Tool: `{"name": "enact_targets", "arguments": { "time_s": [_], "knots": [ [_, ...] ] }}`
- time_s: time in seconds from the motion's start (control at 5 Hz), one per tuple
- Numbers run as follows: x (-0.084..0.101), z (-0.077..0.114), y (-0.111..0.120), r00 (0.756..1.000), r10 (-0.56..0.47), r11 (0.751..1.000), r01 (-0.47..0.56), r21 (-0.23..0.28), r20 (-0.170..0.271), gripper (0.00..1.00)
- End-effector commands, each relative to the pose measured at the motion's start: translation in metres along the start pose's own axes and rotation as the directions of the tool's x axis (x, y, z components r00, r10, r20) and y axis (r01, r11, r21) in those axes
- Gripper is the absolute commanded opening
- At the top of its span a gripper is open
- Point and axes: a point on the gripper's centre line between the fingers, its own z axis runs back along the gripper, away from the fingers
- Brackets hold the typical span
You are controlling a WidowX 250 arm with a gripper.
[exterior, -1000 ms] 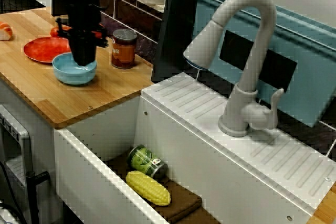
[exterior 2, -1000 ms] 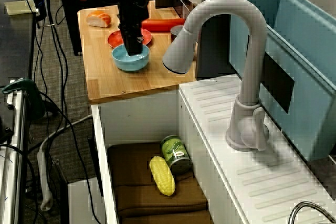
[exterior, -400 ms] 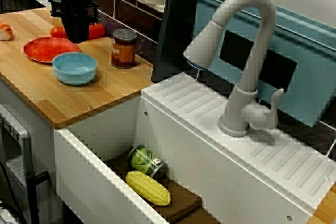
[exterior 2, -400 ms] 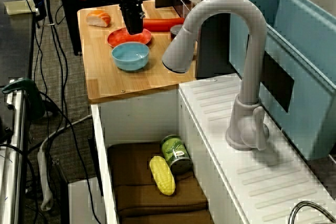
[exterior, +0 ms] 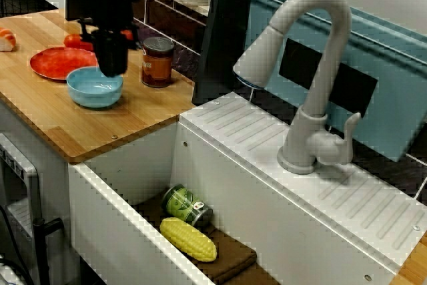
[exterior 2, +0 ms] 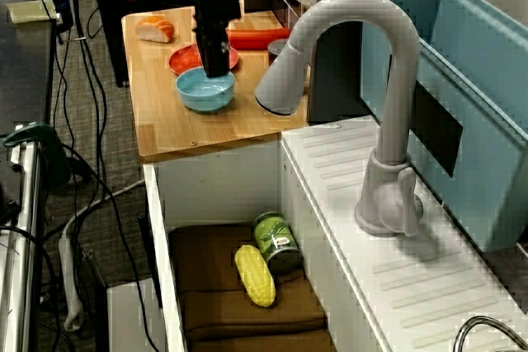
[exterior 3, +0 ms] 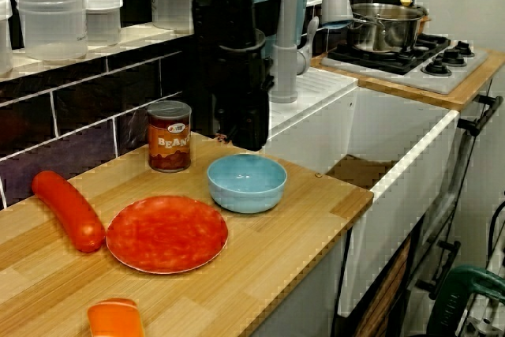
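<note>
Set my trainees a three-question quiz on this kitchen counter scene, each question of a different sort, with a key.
1. True or false: the claw holds the corn cob.
2. What lies right beside the corn cob in the sink? A. a spoon B. a green can C. an apple
3. Which dish on the wooden counter is nearest the claw?

Key: 1. False, the cob lies in the sink. 2. B. 3. The blue bowl.

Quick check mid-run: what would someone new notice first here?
The black hand hangs close by the blue bowl on the wooden counter, next to a red plate. The big grey faucet stands on the white sink's ledge; a corn cob and a green can lie in the basin.
</note>
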Motion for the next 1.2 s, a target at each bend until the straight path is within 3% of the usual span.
{"name": "enact_targets", "arguments": {
  "time_s": [0.0, 0.4, 0.6, 1.0],
  "knots": [
    [-0.014, -0.011, -0.040, 0.995, -0.098, 0.995, 0.097, 0.015, 0.018, 0.00],
    [-0.012, -0.018, -0.042, 0.996, -0.086, 0.996, 0.085, 0.034, 0.029, 0.00],
    [-0.003, -0.017, -0.033, 0.998, -0.061, 0.997, 0.060, 0.050, 0.028, 0.00],
    [0.003, 0.002, 0.000, 0.998, -0.042, 0.994, 0.036, 0.102, 0.055, 0.00]
  ]
}}
